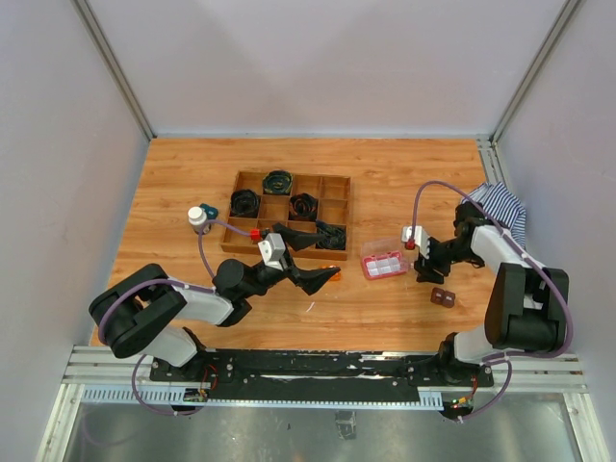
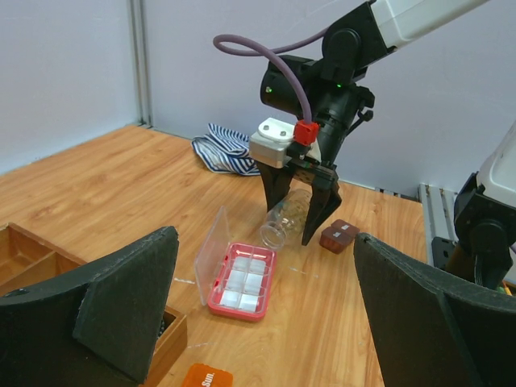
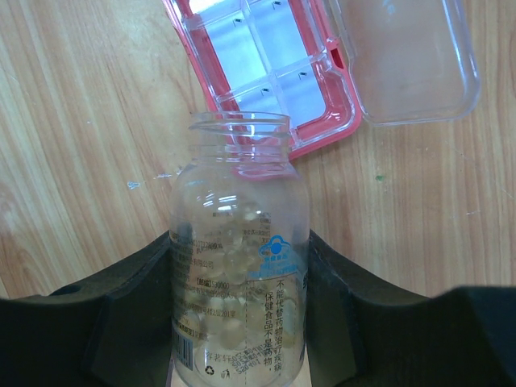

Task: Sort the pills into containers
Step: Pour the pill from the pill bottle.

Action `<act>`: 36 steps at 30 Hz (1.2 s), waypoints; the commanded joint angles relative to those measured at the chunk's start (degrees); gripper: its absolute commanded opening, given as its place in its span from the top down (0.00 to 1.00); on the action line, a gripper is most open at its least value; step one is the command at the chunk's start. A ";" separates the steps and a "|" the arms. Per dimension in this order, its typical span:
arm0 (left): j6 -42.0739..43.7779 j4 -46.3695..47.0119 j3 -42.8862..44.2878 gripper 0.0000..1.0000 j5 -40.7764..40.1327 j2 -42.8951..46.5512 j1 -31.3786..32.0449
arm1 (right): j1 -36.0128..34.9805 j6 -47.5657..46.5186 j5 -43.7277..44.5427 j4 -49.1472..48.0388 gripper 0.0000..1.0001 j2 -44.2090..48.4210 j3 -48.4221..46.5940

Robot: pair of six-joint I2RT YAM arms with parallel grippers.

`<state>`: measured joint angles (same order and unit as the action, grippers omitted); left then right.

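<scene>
My right gripper (image 1: 423,262) is shut on a clear vial (image 3: 239,266) that lies tilted, its open mouth toward the pink box (image 3: 266,89). Pale round pills (image 3: 230,262) sit inside the vial. The pink box (image 1: 384,265) lies flat on the table with its clear lid (image 3: 407,60) swung open, and its compartments show only white bottoms. In the left wrist view the vial (image 2: 286,219) hangs just beyond the box (image 2: 242,280). My left gripper (image 1: 322,257) stands open over the table left of the box, holding nothing. A small white-capped bottle (image 1: 198,218) stands left of the tray.
A wooden compartment tray (image 1: 335,183) with black coils sits at the centre back. A small brown block (image 1: 443,297) lies near my right gripper. An orange block (image 2: 205,376) lies below my left gripper. A striped cloth (image 1: 500,204) is bunched at the right edge.
</scene>
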<state>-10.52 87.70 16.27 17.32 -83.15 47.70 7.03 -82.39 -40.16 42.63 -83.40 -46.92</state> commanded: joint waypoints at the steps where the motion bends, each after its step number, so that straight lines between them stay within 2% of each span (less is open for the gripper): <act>1: 0.59 9.67 -0.11 0.01 0.71 -0.45 -0.15 | -1.93 0.90 3.06 0.34 1.00 -0.60 -1.39; 36: 0.68 10.42 -0.57 0.01 1.10 -0.43 -0.15 | -7.56 5.38 13.56 1.63 0.99 -2.46 -5.28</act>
<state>-10.52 87.72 16.16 17.76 -83.15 47.70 0.86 -78.15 -28.34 42.44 -85.12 -50.43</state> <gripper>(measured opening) 0.992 0.536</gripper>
